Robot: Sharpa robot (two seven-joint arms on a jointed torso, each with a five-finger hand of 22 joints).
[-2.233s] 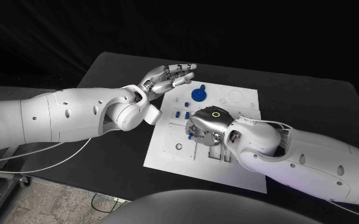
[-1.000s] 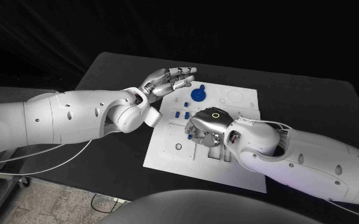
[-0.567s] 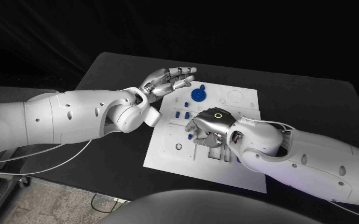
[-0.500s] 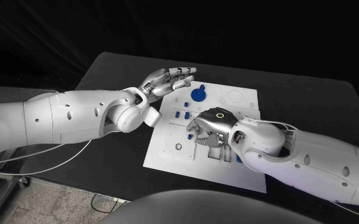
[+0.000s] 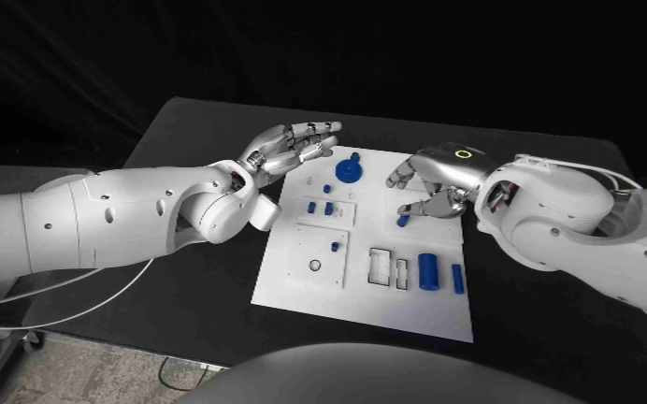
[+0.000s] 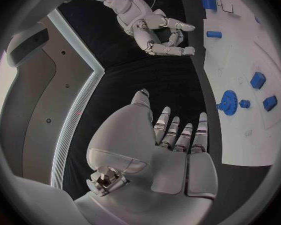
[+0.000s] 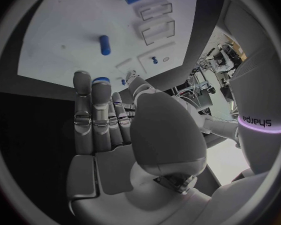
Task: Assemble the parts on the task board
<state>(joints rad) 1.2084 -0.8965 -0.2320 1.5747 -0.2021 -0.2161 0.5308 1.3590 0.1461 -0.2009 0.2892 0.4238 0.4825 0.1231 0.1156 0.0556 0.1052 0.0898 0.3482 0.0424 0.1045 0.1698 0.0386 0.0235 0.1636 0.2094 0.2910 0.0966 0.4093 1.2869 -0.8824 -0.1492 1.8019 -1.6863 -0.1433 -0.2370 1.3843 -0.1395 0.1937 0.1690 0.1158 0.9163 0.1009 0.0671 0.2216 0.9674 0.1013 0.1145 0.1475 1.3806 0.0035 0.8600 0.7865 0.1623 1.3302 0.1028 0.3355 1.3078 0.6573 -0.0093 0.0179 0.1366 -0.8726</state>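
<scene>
the right hand's silver fingers [image 5: 411, 206] hang apart and a little curled, grasping nothing, over the right-centre of the flat white task board [image 5: 310, 282]. just below those fingertips, in the head view's middle, a small blue peg [image 5: 402, 221] lies or stands on the board; whether a fingertip touches it i cannot tell. this looks the nearest part to the right hand [image 5: 434, 184], directly beneath it, so the coming move probably turns on lowering onto it. further down the frame a thick blue cylinder [image 5: 429, 270] and a slim blue rod [image 5: 457, 279] lie side by side, long axes running up and down the picture, beside two narrow rectangular slots [image 5: 383, 266]; both are well apart from the fingers. a blue toothed gear [image 5: 352, 171] stands at the board's upper part, with two small blue blocks [image 5: 320, 207] below it, nearer the left hand [image 5: 286, 150]. that hand hovers at the board's upper-left edge, palm facing sideways, fingers stretched out and released, holding nothing. the right arm bends in from the frame's right side, wrist arched above the board.
</scene>
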